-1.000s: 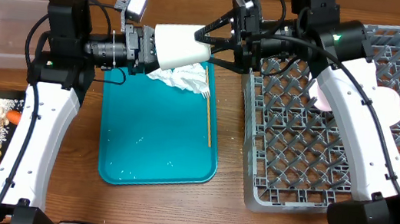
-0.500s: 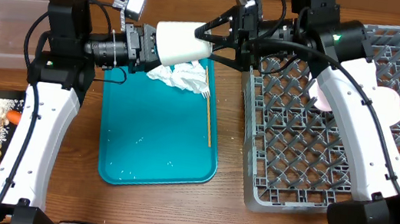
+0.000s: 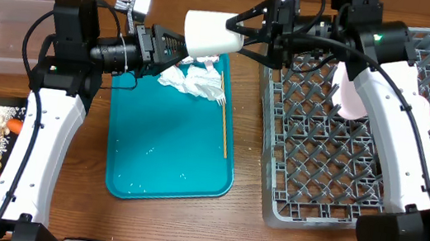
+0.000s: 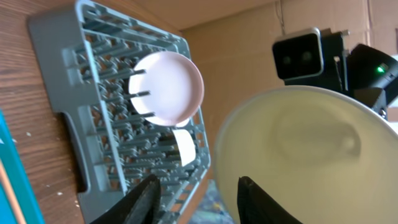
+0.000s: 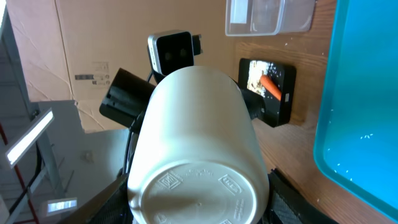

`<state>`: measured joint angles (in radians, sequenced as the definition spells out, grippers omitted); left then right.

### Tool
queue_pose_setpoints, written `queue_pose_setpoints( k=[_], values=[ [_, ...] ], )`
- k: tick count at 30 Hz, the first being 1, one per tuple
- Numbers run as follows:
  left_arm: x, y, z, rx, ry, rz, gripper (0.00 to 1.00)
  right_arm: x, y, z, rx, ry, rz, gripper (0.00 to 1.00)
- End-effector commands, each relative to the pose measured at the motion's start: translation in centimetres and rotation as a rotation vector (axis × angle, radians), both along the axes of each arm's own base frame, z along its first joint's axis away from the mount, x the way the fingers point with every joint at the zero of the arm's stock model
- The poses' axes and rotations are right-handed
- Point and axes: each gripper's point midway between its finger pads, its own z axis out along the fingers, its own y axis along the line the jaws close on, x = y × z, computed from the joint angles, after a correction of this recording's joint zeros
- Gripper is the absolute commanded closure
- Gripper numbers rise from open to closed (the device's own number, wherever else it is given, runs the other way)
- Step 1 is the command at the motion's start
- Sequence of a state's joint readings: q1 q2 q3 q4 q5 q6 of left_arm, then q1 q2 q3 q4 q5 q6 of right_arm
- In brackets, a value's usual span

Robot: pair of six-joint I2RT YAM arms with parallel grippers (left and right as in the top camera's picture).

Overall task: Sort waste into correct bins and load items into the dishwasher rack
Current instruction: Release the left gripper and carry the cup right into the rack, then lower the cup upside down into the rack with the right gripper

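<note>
The white cup (image 3: 207, 33) hung in the air over the far edge of the teal tray (image 3: 160, 155), above the crumpled napkins (image 3: 195, 80), and it lay on its side. Its long axis ran left to right, with the open mouth to the left and the base to the right. The right claw (image 3: 241, 34) was closed on it from the right, one finger on each side of the body near the base, as the right wrist view showed. The left claw (image 3: 172, 42) stood just beside the mouth of the cup, on its left, with the fingers apart and nothing between them. The dishwasher rack (image 3: 333, 169) lay to the right of the cup, with a pink plate (image 3: 349, 101) standing in its far part. The holding arm was the nearer one to the rack, so I judged that the cup had to travel to the right and be turned upright or mouth down before it went among the pegs. The fork (image 3: 225, 126) lay on the tray.
</note>
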<state>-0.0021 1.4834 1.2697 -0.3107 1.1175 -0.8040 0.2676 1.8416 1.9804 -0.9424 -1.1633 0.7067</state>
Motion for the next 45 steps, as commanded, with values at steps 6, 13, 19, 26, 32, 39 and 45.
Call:
queue_pose_setpoints(
  k=[6, 13, 19, 26, 32, 39, 45],
  values=[
    [1.6, 1.6, -1.0, 0.08, -0.03, 0.105, 0.5, 1.9, -3.0, 1.1, -0.013, -0.079, -0.089, 0.83],
    [1.9, 3.2, -3.8, 0.187, 0.038, 0.187, 0.47, 4.6, -6.7, -2.2, -0.201, -0.085, -0.263, 0.83],
    [1.4, 4.0, -5.6, 0.266, 0.078, 0.208, 0.45, 5.3, -10.9, -6.3, -0.486, -0.063, -0.413, 0.83],
    [0.9, 4.5, -7.0, 0.316, 0.127, 0.225, 0.46, 4.2, -15.6, -7.5, -0.662, -0.012, -0.522, 0.83],
    [0.6, 4.7, -7.4, 0.337, 0.135, 0.222, 0.45, 1.1, -23.4, -8.0, -0.927, 0.066, -0.699, 0.83],
    [0.4, 4.6, -7.7, 0.339, 0.153, 0.218, 0.46, -2.9, -28.1, -9.9, -1.196, 0.196, -0.734, 0.83],
    [-0.1, 4.6, -8.0, 0.342, 0.179, 0.213, 0.45, -4.1, -28.6, -12.4, -1.26, 0.272, -0.693, 0.83]
  ],
)
